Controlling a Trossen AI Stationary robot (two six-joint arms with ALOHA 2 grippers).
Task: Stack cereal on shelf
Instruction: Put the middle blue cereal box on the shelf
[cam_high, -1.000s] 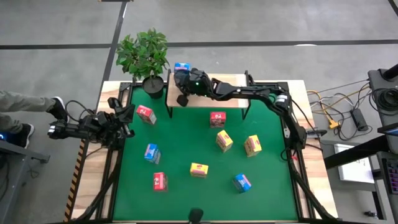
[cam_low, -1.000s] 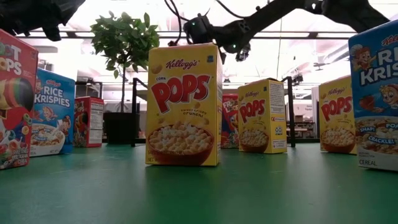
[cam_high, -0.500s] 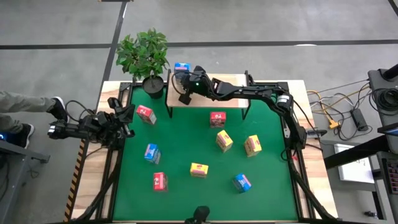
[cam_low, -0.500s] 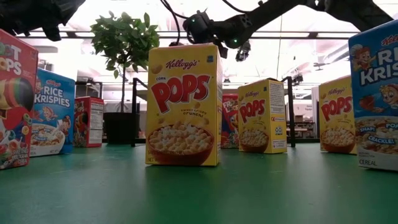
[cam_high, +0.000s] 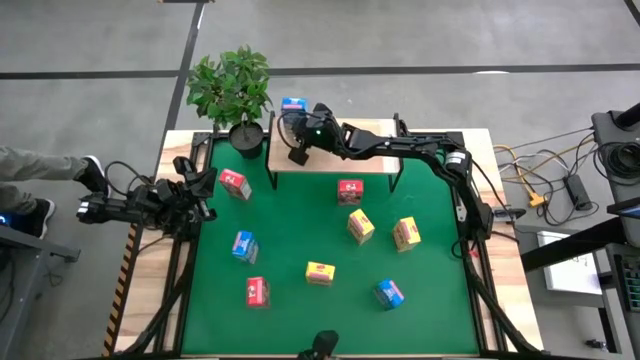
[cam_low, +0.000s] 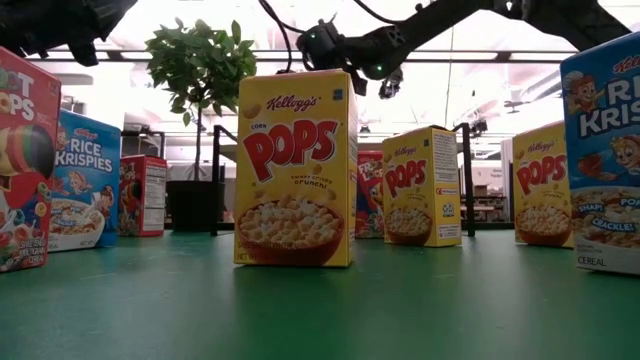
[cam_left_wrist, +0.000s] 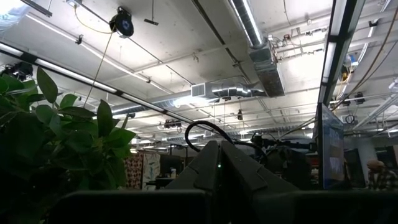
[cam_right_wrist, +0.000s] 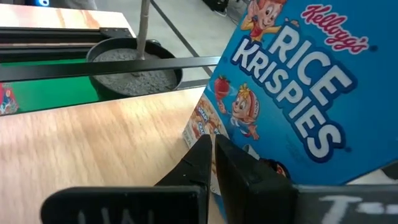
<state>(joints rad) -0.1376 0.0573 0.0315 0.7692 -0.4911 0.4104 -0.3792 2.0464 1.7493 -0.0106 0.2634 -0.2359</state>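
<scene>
Over the last second the right gripper (cam_high: 297, 155), fingers shut and empty, had edged rightward along the light wooden shelf on black legs (cam_high: 365, 150) at upper centre. The blue Rice Krispies cardboard box (cam_high: 292, 107) stood at the shelf's upper-left corner. One box looked placed, with eight on the green mat (cam_high: 300, 240); the left gripper (cam_high: 205, 190) waited shut at mid-left.

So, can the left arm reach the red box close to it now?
Probably yes: the left tool waits at the mat's left edge, shut, and nothing stands between it and the red box.
</scene>
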